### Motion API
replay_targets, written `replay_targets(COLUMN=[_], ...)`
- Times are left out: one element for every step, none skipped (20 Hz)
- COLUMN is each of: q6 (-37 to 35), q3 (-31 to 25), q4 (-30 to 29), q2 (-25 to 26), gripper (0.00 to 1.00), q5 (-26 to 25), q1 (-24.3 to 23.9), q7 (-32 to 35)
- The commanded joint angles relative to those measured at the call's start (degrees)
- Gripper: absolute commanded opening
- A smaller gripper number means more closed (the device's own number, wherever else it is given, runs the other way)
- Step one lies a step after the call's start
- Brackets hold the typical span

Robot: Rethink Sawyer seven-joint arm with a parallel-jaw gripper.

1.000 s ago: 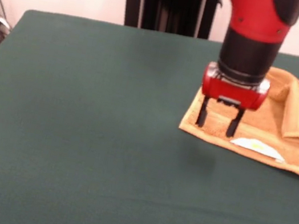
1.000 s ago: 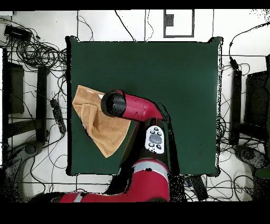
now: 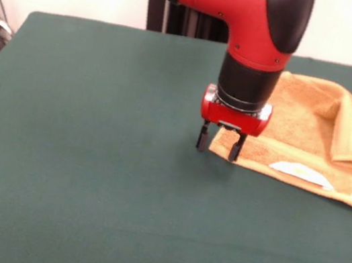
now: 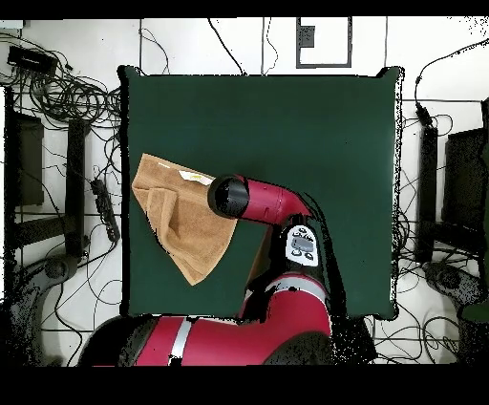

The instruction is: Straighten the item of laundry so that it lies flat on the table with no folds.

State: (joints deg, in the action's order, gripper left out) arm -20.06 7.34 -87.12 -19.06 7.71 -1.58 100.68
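Orange-tan terry, the towel lies at the right edge of the front view on the green table, one side folded over, its white label showing. The gripper stands at the towel's left corner, fingers parted and empty.

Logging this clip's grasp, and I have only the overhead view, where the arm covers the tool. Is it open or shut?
Observer: Open. In the front view the tool has its fingers spread.
Operator: Where is it against the towel?
Observer: It straddles a corner of the towel: one finger at the towel's edge, the other over the bare table.
Operator: Is any cloth lifted?
Observer: No, that corner lies flat on the table.
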Motion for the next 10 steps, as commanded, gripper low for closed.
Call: replay_targets(q6=[4.7,4.9,4.9,5.1,5.3,5.4,5.4,5.2,5.2,5.3], q3=[-6.4,-6.3,-6.5,-6.8,-6.9,-7.1,-7.3,-7.6,-7.6,-7.7], q4=[-3.4,-4.0,-4.4,-5.0,-5.2,-5.4,-5.5,-5.7,-5.8,-6.2], q2=[3.6,3.3,3.2,3.0,3.0,3.1,3.2,3.2,3.2,3.1], gripper=[1.00,1.00,1.00,1.00,1.00,1.00,1.00,1.00,1.00,1.00], q5=[-2.6,-2.4,-2.3,-2.2,-2.2,-2.1,-2.1,-1.9,-1.9,-1.8], q1=[-0.8,-0.5,-0.4,-0.5,-0.6,-0.6,-0.8,-1.0,-0.9,-1.0], q7=[6.1,6.6,6.8,7.1,7.2,7.3,7.2,7.2,7.2,7.4])
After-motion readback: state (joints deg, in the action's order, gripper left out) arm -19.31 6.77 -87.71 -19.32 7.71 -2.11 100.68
